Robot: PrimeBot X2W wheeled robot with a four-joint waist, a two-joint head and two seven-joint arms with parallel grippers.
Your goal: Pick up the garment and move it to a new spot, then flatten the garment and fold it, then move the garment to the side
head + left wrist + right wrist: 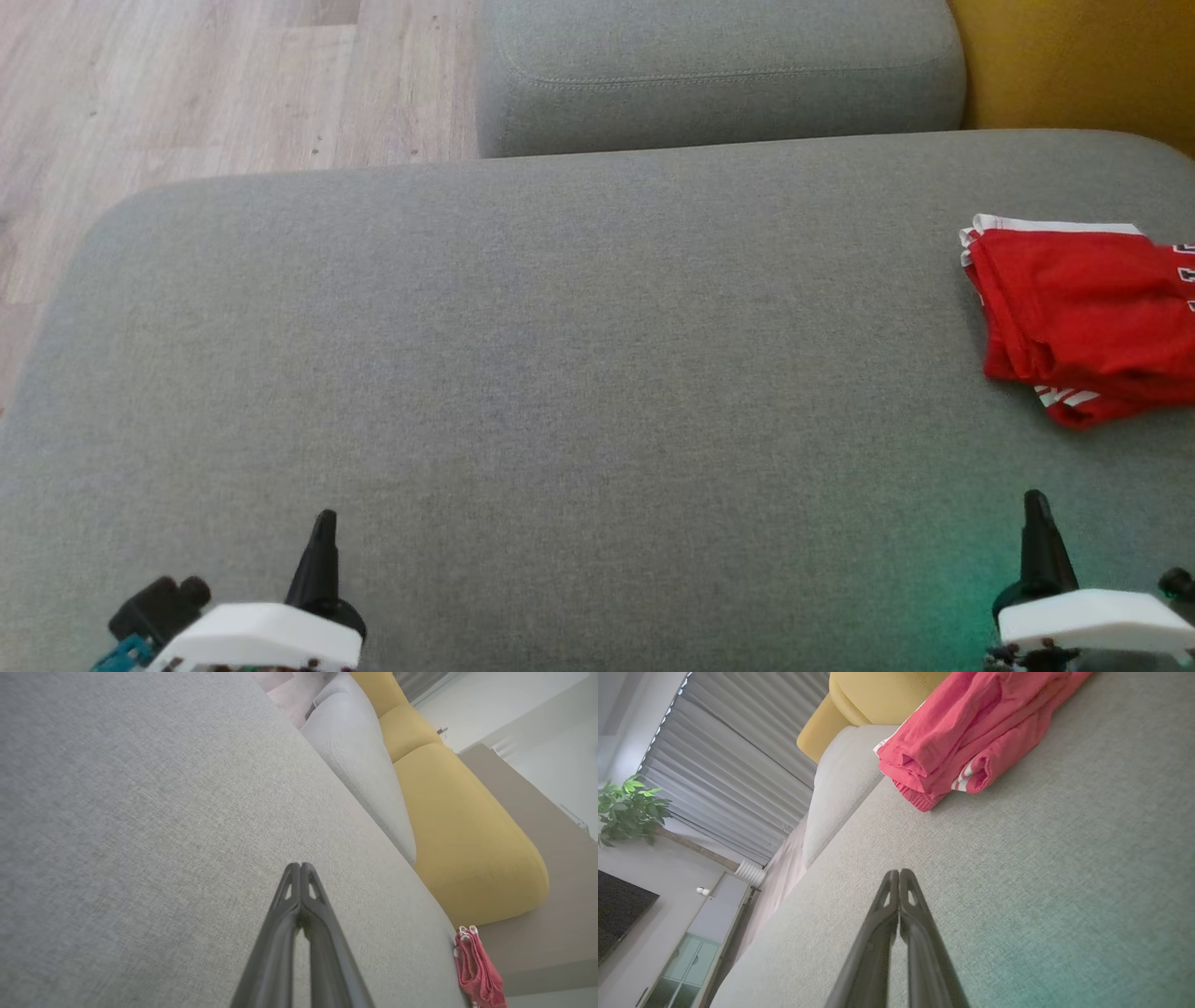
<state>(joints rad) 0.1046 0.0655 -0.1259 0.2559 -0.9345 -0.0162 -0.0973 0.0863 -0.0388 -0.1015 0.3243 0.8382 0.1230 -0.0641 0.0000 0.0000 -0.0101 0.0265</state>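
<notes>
Curtains (pixel 738 756), plant (pixel 630 807) beyond folded garment (pixel 971 732)

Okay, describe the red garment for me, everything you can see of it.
The red garment lies folded in a loose, rumpled stack of thin, soft-looking cloth. It has white trim along its far edge and white stripes at its near corner. It rests flat on the grey cushion, on the robot's right, and is partly cut off by the head view's edge. Only the cushion touches it.
</notes>
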